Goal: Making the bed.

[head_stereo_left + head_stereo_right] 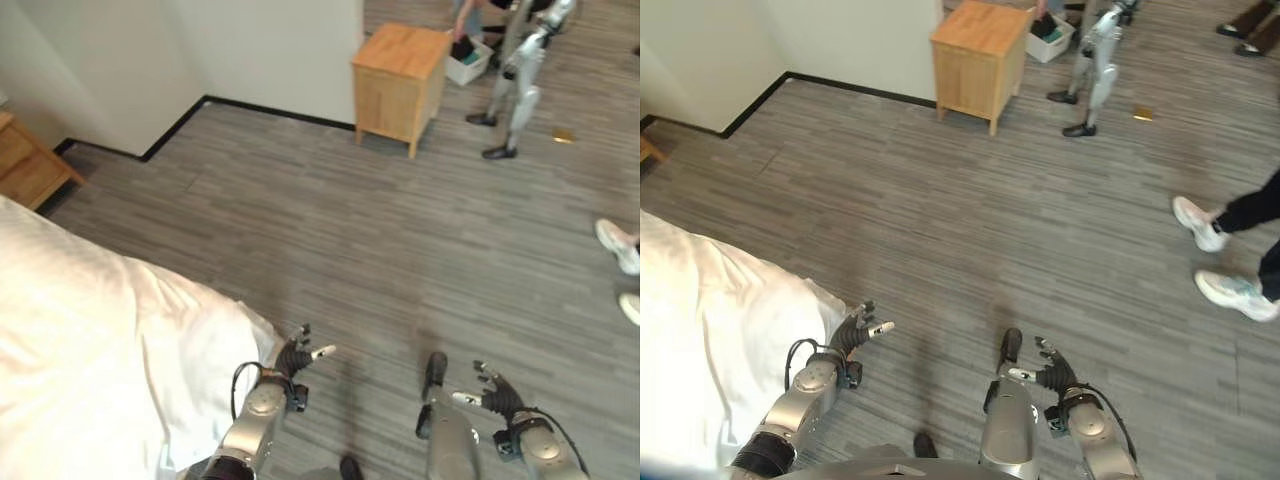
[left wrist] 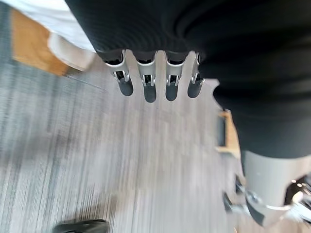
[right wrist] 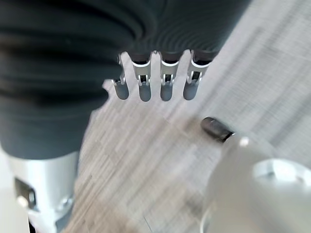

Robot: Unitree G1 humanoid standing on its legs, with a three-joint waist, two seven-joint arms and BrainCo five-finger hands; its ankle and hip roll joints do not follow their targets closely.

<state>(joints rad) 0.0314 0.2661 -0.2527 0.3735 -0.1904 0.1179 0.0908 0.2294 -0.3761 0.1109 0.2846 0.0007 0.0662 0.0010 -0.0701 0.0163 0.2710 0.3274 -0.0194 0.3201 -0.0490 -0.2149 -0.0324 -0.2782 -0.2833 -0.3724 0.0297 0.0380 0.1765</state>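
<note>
The bed's white duvet [image 1: 90, 340] fills the lower left, and its rumpled corner [image 1: 235, 345] hangs toward the grey plank floor. My left hand [image 1: 293, 358] hovers just off that corner, apart from the cloth, its fingers [image 2: 148, 85] straight with nothing in them. Further right, my right hand [image 1: 500, 400] is low over bare floor, well away from the bed. Its fingers [image 3: 155, 82] are also straight and empty.
A light wooden nightstand [image 1: 400, 80] stands by the far wall, with a white bin [image 1: 468, 62] beside it. Another robot [image 1: 520, 80] stands at the back right. A person's white shoes [image 1: 1215, 260] are at the right. A wooden piece [image 1: 30, 165] sits at the far left.
</note>
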